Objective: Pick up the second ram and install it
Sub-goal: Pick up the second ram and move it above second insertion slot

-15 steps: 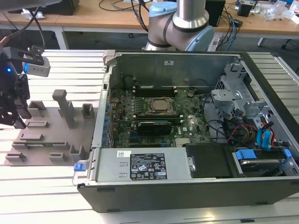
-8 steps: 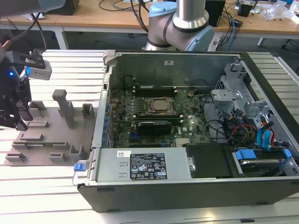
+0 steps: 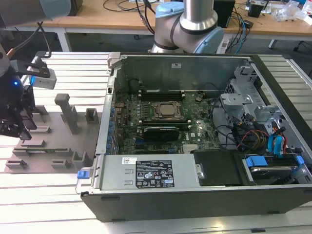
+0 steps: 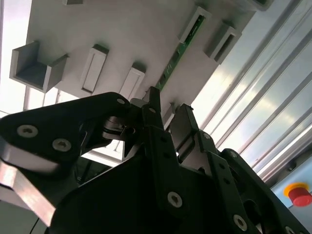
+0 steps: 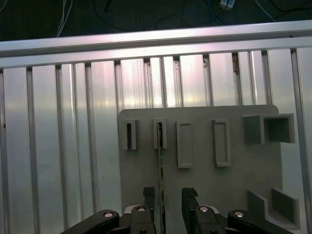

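Note:
The second ram point(image 5: 160, 165) is a thin green stick standing on edge in the slots of a grey holder plate point(image 5: 209, 190). In the second wrist view the ram point(image 4: 181, 51) runs away from the fingertips across the holder plate point(image 4: 112, 24). My gripper point(image 5: 169, 195) is open above the ram's near end, with the stick below the gap, closer to one finger point(image 5: 148, 196) and touching neither. In the exterior view, my gripper point(image 3: 20, 131) hangs over the holder plate point(image 3: 51, 129) at the exterior view's left, and the ram point(image 3: 46, 150) lies low on it.
An open computer case point(image 3: 195, 126) stands to the exterior view's right of the plate, with its motherboard, processor socket point(image 3: 168, 110) and a black expansion card point(image 3: 158, 130). Tall grey holder blocks point(image 3: 66, 112) rise from the plate. Ribbed aluminium table point(image 5: 58, 146) surrounds it.

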You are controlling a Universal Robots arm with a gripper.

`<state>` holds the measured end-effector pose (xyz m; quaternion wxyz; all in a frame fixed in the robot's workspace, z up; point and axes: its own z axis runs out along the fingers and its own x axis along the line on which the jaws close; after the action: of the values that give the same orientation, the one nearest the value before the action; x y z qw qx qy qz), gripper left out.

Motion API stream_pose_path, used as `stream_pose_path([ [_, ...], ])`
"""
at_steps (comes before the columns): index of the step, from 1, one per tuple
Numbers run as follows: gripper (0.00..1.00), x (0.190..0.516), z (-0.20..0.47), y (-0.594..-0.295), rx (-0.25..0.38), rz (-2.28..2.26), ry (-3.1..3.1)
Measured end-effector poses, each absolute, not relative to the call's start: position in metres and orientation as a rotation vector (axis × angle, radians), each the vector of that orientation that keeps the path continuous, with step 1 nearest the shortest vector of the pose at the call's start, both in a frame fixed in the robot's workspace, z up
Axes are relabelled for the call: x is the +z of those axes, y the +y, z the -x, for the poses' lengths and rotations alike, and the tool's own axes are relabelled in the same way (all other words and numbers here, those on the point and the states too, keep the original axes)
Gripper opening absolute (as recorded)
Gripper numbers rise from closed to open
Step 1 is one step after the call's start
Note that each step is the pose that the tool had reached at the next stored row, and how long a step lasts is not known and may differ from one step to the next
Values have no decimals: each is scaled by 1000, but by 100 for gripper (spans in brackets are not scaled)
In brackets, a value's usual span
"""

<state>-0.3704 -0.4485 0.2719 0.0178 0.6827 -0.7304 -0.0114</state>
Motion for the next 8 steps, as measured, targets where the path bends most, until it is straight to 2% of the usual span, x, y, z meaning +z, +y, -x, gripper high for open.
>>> stream_pose_path([
  [8, 36, 256, 370, -448, -35, -2121, -2269],
])
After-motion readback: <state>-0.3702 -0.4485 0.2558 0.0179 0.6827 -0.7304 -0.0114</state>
